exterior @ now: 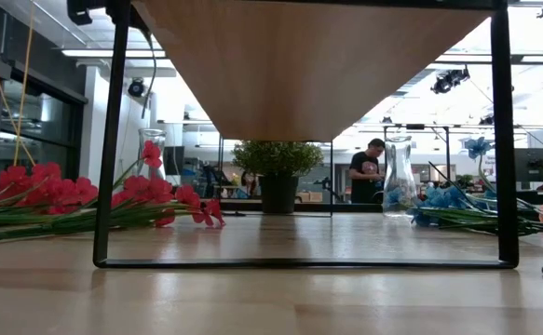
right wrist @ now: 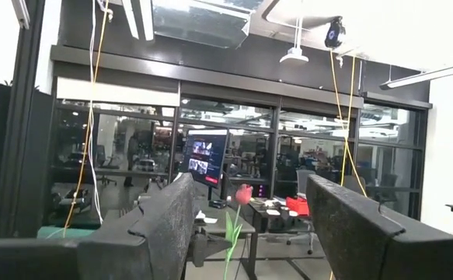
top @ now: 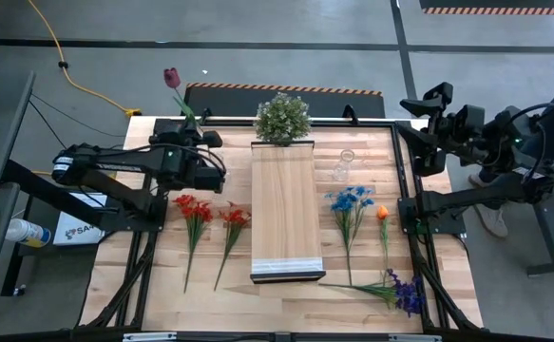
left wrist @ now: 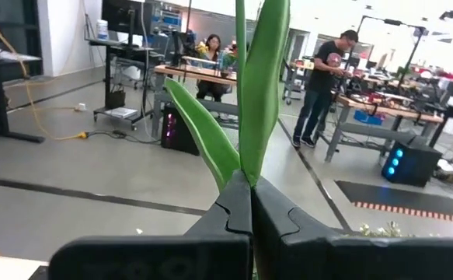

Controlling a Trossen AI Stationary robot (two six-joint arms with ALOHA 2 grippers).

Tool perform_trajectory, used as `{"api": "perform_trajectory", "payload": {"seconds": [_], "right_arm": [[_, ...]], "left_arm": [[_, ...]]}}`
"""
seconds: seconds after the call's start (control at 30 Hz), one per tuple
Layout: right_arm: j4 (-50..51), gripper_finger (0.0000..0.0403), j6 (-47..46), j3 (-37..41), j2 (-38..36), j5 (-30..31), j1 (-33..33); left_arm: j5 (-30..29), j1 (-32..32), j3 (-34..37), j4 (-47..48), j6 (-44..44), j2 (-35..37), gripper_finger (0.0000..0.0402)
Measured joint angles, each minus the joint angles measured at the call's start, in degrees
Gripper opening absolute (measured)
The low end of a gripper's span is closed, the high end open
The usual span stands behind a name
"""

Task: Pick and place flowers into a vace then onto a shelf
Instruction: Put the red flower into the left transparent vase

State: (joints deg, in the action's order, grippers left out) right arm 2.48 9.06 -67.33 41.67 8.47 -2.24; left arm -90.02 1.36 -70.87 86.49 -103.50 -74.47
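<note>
Left fingers [left wrist: 249, 204] clamp one flower [top: 172, 78]; right fingers [right wrist: 245, 214] apart, empty; five flowers [top: 195, 213] on table.

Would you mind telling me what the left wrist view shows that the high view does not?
Only the left wrist view shows the left tool shut on the tulip's green stem, with people at desks behind. Only the high view shows the dark red tulip bloom, the shelf, the glass vase and the right tool. Both show the held tulip.
</note>
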Motion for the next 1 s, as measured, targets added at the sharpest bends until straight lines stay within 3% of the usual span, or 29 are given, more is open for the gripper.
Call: {"api": "perform_trajectory", "payload": {"seconds": [0.47,1.0], "right_arm": [[-0.24,0.0236,-0.07,0.00,0.43,0.00,0.00],[-0.22,0.0236,-0.06,-0.02,0.43,-0.04,0.02]], "left_arm": [[-0.01,-4.36,1.99,-5.78,0.22,-4.47,0.0025],[0.12,-4.37,2.01,-6.62,0.35,-8.04,0.0025]]}}
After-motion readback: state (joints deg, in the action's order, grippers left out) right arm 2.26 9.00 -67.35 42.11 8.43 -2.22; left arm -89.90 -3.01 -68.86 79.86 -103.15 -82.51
